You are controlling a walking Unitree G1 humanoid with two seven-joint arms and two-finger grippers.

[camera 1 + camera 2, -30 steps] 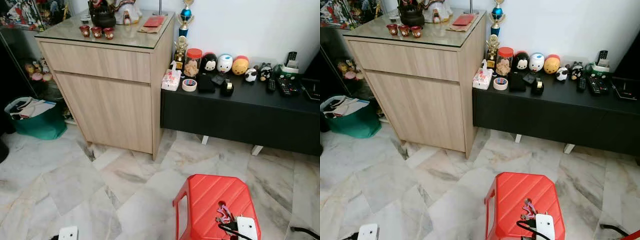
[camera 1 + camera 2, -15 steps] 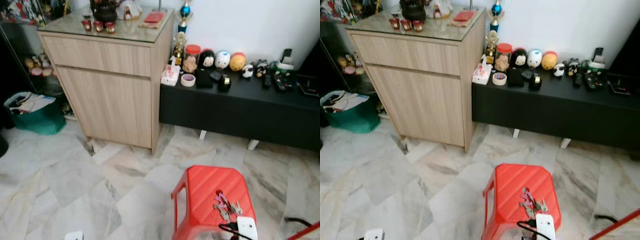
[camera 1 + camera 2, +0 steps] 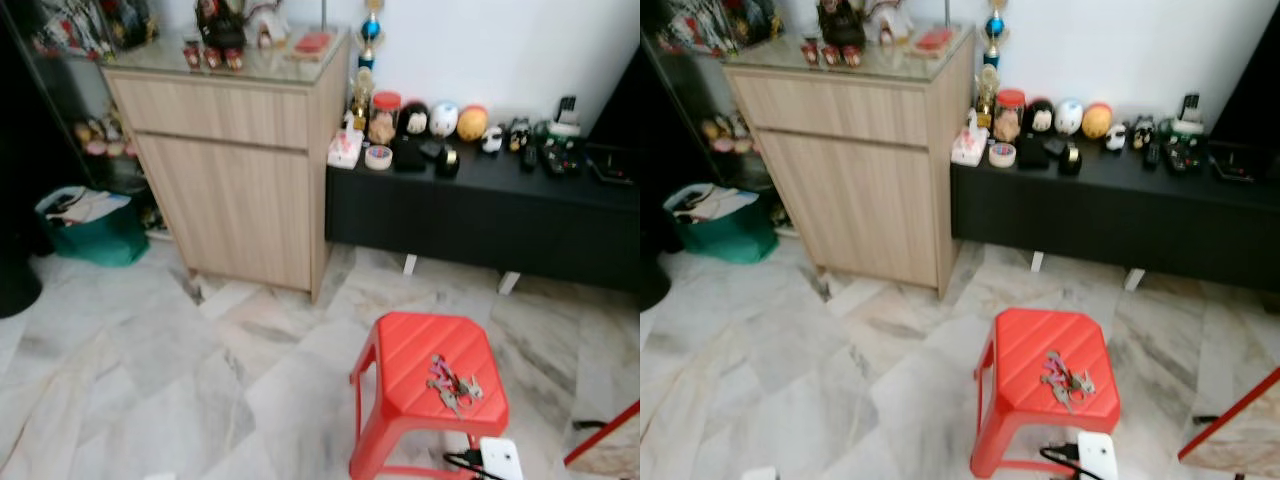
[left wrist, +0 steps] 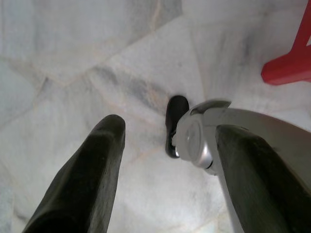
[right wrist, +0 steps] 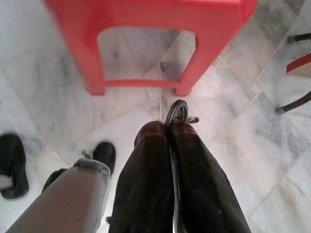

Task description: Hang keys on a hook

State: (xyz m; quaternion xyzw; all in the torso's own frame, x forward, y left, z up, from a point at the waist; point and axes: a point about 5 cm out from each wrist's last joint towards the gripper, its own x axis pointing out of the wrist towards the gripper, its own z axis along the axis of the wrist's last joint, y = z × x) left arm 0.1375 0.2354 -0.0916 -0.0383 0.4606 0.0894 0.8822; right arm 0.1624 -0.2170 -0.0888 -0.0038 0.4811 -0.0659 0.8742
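Keys [image 3: 452,383] lie loose on red stool [image 3: 400,350]. Right end effector [image 5: 169,132] pinched on a small metal ring [image 5: 178,112] (hook?); left end effector [image 4: 165,145] spread, empty. Back away from stool.

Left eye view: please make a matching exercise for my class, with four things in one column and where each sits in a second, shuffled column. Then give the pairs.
Things:
1. keys
2. roll of tape
3. green bag
4. small red cups

Places:
A. on the floor beside the wooden cabinet
B. on the red stool
C. on the cabinet's glass top
D. on the black low bench

Pairs: 1-B, 2-D, 3-A, 4-C
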